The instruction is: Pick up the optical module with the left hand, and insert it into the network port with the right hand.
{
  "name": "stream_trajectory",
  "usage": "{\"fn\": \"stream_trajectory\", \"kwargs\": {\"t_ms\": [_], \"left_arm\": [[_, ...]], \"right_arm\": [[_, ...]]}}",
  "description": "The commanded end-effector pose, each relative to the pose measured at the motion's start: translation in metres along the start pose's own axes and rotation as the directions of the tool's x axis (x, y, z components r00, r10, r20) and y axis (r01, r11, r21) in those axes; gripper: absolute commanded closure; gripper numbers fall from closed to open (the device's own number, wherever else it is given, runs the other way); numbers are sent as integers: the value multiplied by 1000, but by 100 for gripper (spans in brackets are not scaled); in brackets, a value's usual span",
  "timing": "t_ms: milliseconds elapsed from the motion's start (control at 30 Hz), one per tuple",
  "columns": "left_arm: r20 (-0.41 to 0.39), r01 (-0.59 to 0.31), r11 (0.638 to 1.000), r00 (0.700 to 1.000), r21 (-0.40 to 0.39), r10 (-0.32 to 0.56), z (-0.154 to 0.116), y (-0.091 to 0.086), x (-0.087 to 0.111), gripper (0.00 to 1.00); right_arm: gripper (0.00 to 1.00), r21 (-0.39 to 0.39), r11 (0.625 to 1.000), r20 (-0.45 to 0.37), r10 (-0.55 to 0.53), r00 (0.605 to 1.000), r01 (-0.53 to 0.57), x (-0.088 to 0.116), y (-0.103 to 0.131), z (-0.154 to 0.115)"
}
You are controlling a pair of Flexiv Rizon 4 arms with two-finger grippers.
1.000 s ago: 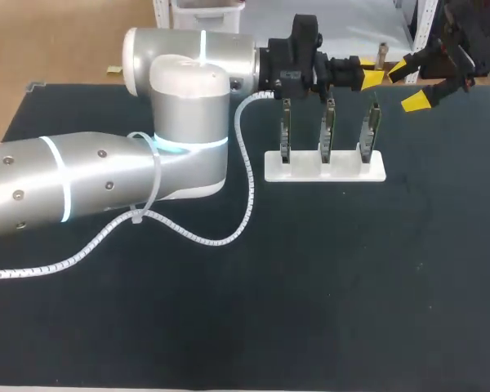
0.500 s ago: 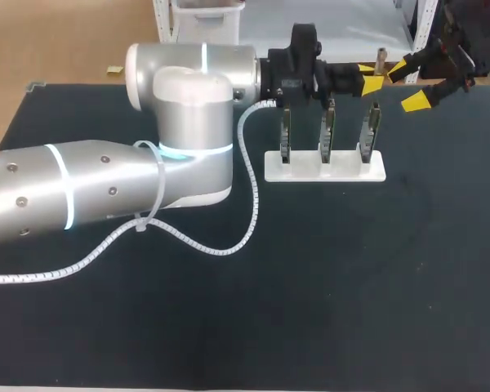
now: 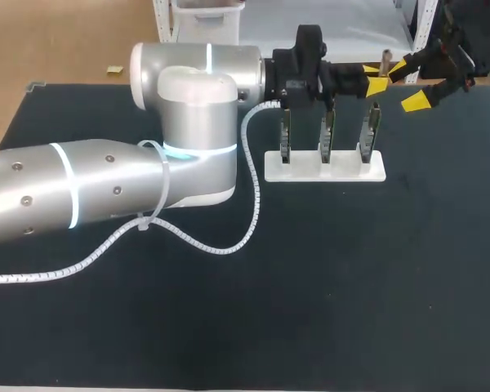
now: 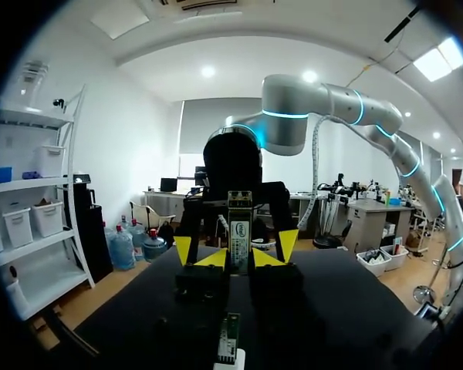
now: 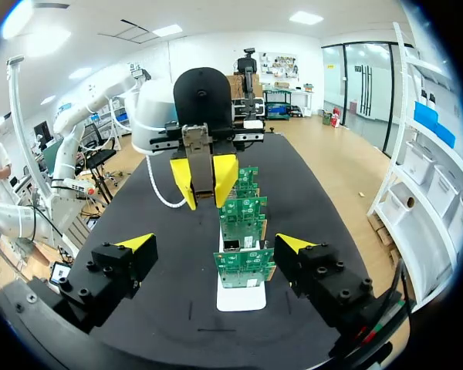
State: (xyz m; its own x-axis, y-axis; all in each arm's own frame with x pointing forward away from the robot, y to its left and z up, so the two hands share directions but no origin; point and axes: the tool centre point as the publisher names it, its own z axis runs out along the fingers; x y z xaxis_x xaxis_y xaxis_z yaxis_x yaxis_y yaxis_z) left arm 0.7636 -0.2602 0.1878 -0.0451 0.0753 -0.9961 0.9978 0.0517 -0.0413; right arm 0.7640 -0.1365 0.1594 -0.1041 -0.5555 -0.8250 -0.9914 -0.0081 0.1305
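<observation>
Two yellow tips of your left gripper (image 4: pixel 235 258) clamp the optical module (image 4: pixel 240 229) upright by the circuit boards (image 3: pixel 327 135), likely presenting it to your right gripper (image 5: pixel 214 245), which hangs wide open opposite for the handover.

The table (image 3: pixel 351 278) wore a matt black, faintly grained covering. The left arm (image 3: pixel 106 192) had smooth satin silver shells, and its cable sleeve (image 3: pixel 249 204) was ribbed white plastic. The stand (image 3: pixel 325 167) looked matt white plastic, its circuit boards (image 5: pixel 243 208) glossy green. The optical module (image 4: pixel 239 231) showed dull grey metal.
</observation>
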Motion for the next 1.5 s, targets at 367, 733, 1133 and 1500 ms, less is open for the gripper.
{"fn": "stream_trajectory", "kwargs": {"t_ms": [367, 733, 1133, 1500], "left_arm": [[-8, 8, 1000, 1000, 24, -8, 4, 0, 5, 100], [-13, 0, 1000, 1000, 20, 0, 7, 1, 3, 100], [-20, 12, 1000, 1000, 18, -11, 10, 1, 7, 100], [-18, 13, 1000, 1000, 20, -13, 10, 3, 8, 100]], "right_arm": [[0, 2, 1000, 0, 0, 1000, 0, 0, 1, 0], [0, 2, 1000, 0, 0, 1000, 0, 0, 1, 0], [0, 2, 1000, 0, 0, 1000, 0, 0, 1, 0], [0, 2, 1000, 0, 0, 1000, 0, 0, 1, 0]]}}
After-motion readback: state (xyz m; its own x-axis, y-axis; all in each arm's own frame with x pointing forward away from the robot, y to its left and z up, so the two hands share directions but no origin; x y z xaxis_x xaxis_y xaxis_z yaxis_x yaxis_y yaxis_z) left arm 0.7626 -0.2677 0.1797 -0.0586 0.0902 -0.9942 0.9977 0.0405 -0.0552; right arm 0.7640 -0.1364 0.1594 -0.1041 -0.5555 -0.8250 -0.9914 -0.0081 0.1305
